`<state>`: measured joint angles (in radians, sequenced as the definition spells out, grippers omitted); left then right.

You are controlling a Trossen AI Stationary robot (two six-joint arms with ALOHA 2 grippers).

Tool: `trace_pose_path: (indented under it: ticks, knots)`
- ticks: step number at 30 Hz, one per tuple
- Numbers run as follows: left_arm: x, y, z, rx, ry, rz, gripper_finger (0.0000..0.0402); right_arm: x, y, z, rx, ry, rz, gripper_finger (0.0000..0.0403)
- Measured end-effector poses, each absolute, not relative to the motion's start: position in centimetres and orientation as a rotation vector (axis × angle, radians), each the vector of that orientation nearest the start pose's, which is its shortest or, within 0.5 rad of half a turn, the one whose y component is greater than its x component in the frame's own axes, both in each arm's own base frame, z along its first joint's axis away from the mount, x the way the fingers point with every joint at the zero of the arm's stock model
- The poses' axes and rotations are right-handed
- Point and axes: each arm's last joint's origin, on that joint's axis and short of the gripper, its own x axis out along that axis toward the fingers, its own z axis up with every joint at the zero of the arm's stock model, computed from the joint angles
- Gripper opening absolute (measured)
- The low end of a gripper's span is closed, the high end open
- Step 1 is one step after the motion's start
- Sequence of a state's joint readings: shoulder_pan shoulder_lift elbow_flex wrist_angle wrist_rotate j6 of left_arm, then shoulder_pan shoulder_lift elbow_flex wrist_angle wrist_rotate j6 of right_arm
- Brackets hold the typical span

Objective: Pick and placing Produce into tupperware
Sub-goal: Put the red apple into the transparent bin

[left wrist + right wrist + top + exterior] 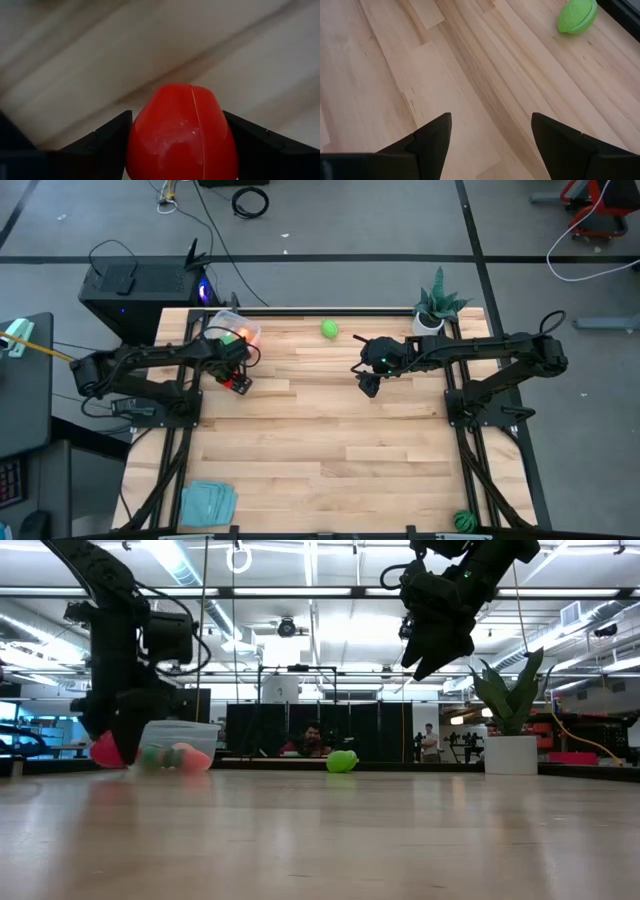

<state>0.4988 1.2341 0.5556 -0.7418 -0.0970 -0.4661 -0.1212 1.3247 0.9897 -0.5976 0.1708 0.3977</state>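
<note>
My left gripper (238,383) is shut on a red piece (182,135), low over the table just near of the clear tub (233,327). The tub stands by the far edge with an orange piece (246,335) and a green piece (155,755) in it. A light green piece (330,329) lies on the table by the far edge, also seen in the right wrist view (576,16). My right gripper (368,385) is open, raised above the table's middle (430,650), near and right of that piece. A dark green striped ball (463,521) sits at the near right corner. My left gripper pinches the red piece between its two fingers, one finger (107,140) on each side (142,137) of its rounded body. In the low view the piece (105,750) hangs below the gripper at about table height. Whether it rests on the wood, I cannot tell.
A spiky potted plant in a white pot (437,308) stands at the far right corner. A pale blue cloth (208,502) lies at the near left corner. The wooden tabletop (330,450) stretches bare between the arms and the near edge.
</note>
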Motion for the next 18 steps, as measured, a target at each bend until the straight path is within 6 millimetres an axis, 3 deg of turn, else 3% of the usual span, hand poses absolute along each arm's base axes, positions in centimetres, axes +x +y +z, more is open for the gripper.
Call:
trace_pose_path:
  ticks: [4, 10, 18]
  knots:
    - [15.2, 8.0, 16.3, -0.695, 1.251, 0.801, 0.0278, 26.2, -3.7, 25.8, 0.342, 0.868, -0.452, 0.028]
    - [15.7, 7.9, 20.6, -0.664, 1.162, 0.784, 0.0278, 26.2, -3.7, 25.8, 0.342, 0.867, -0.452, 0.028]
    - [16.4, 10.4, 27.5, -0.47, 0.976, 0.895, 0.0278, 26.2, -3.7, 25.8, 0.343, 0.867, -0.452, 0.028]
